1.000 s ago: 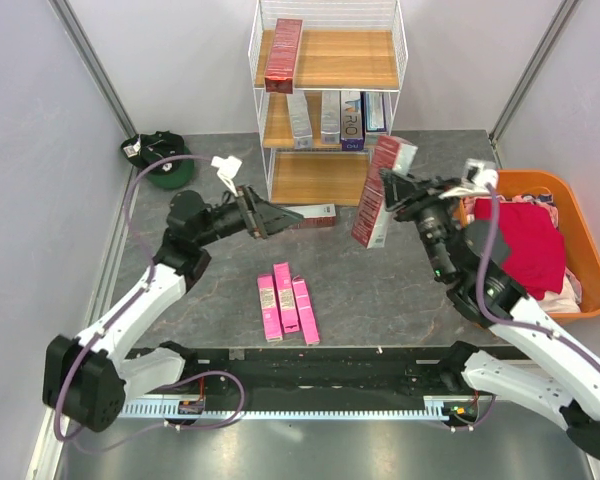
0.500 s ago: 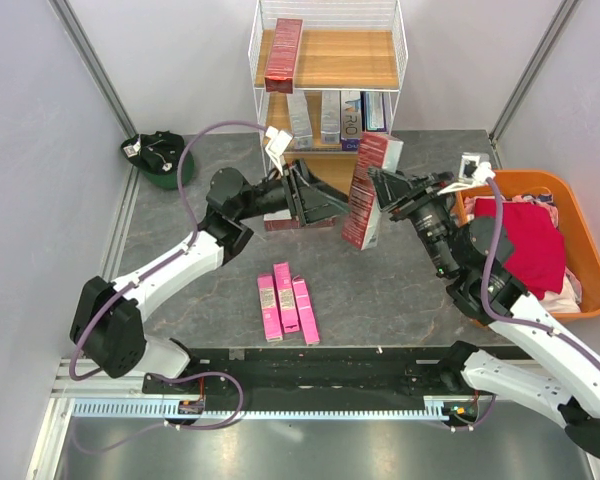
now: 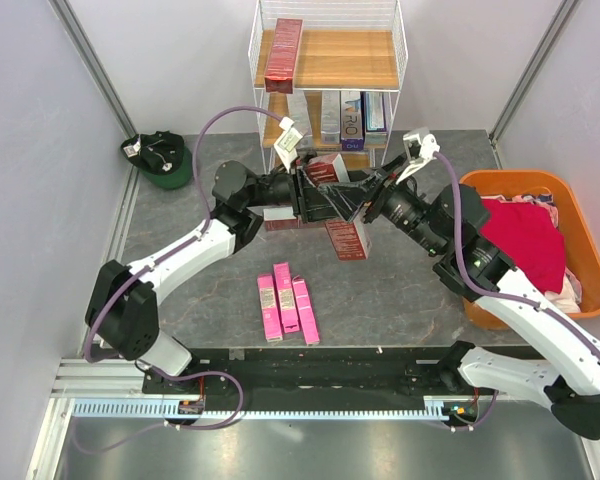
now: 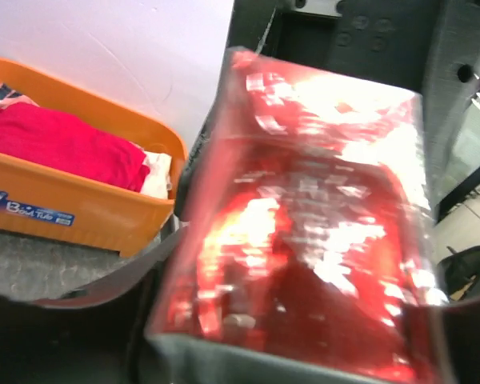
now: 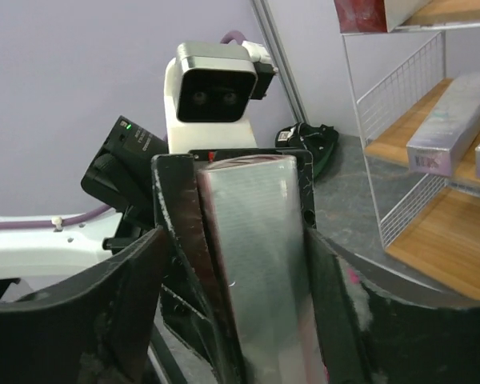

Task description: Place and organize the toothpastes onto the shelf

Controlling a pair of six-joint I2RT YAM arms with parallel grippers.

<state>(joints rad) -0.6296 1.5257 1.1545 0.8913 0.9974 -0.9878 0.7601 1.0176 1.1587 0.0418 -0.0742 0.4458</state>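
Three pink boxes (image 3: pixel 286 302) lay side by side on the table (image 3: pixel 400 290). Past them, I saw the left gripper (image 3: pixel 323 197) clamped on a dark red toothpaste box (image 3: pixel 348 238), held tilted just before the shelf (image 3: pixel 345 60). The right gripper (image 3: pixel 368 203) faced it, fingers (image 5: pixel 104 320) spread wider than the box, not pinching.

Overhead; 2 wrists, likely same box (image 3: pixel 348 238)

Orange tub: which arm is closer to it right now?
Right. Its forearm runs along the edge of the orange tub, with the right gripper out at the dark red box. The left gripper meets that box from the other side, farther off.
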